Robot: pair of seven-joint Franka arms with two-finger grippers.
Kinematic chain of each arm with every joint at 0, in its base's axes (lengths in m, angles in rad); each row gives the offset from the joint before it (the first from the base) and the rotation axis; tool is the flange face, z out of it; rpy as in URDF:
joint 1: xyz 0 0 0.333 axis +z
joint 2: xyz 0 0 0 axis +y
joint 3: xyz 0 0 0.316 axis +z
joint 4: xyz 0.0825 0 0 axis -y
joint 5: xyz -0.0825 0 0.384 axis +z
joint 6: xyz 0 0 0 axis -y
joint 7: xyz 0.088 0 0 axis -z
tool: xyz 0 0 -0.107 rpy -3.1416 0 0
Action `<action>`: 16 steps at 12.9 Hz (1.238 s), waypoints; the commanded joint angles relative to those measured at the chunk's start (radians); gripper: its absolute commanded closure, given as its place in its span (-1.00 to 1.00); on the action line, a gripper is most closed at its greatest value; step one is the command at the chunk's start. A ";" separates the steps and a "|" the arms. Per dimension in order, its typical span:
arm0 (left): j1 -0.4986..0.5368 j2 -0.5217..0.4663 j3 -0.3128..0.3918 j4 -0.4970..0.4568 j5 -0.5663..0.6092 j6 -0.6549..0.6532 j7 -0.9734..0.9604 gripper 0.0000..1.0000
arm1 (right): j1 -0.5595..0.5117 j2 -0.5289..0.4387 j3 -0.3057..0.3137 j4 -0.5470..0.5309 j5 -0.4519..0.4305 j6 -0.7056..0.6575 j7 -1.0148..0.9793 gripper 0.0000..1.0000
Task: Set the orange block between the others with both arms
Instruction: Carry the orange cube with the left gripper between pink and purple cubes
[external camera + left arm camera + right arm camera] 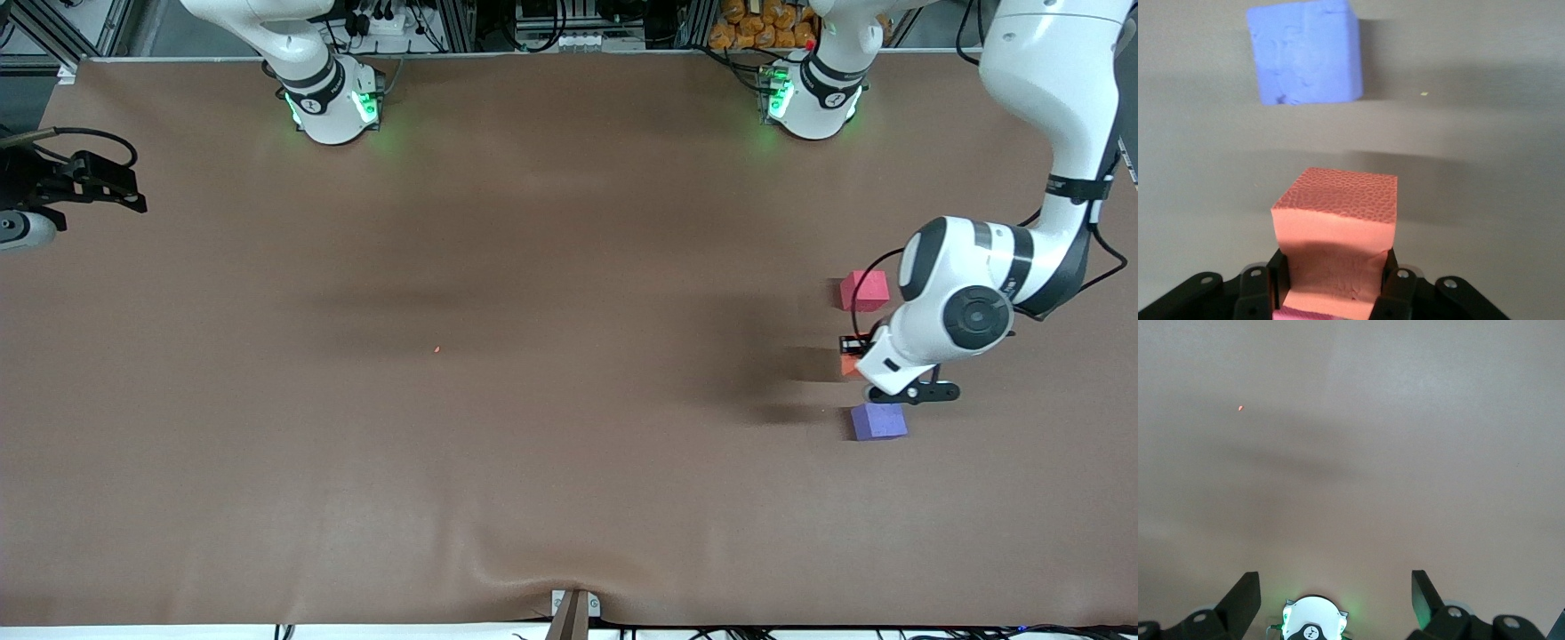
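Table (533, 444): brown cloth covers the whole work surface, wrinkled at the edge nearest the front camera.

Left arm (1058, 116): I reach out from my base and bend down toward my end of the table, wrist low over the row of cubes.

Right arm (293, 44): waits, with its hand up at its own end of the table.

Right gripper (1335, 600): my fingers stand wide apart with nothing between them, bare cloth below.

Left gripper (1331, 287): my fingers are clamped on the orange block, one on each side face.

Purple-blue cube (878, 421): rests on the cloth, nearest the front camera of the three; in my left wrist view (1305, 52) it lies apart from the held cube.

Pinkish-red cube (864, 290): rests on the cloth, farthest from the front camera of the three.

Orange block (1336, 230): held in my left gripper, above the gap between the other two cubes, touching neither.

Orange speck (436, 349): tiny crumb on the cloth near the table's middle.

Writing: none that I can read.
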 commanded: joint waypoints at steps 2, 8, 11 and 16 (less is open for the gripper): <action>0.057 -0.025 -0.015 -0.092 0.020 0.103 0.045 1.00 | 0.001 0.001 0.000 0.015 0.002 -0.006 0.004 -1.00; 0.076 0.024 -0.009 -0.111 0.019 0.157 0.036 1.00 | 0.007 0.001 0.003 0.015 0.001 -0.006 0.004 -1.00; 0.074 0.036 -0.006 -0.106 0.019 0.159 0.022 1.00 | 0.018 0.001 0.003 0.015 0.001 -0.006 0.004 -1.00; 0.074 0.047 -0.005 -0.105 0.080 0.159 -0.034 1.00 | 0.019 0.004 0.003 0.015 0.002 -0.006 0.004 -1.00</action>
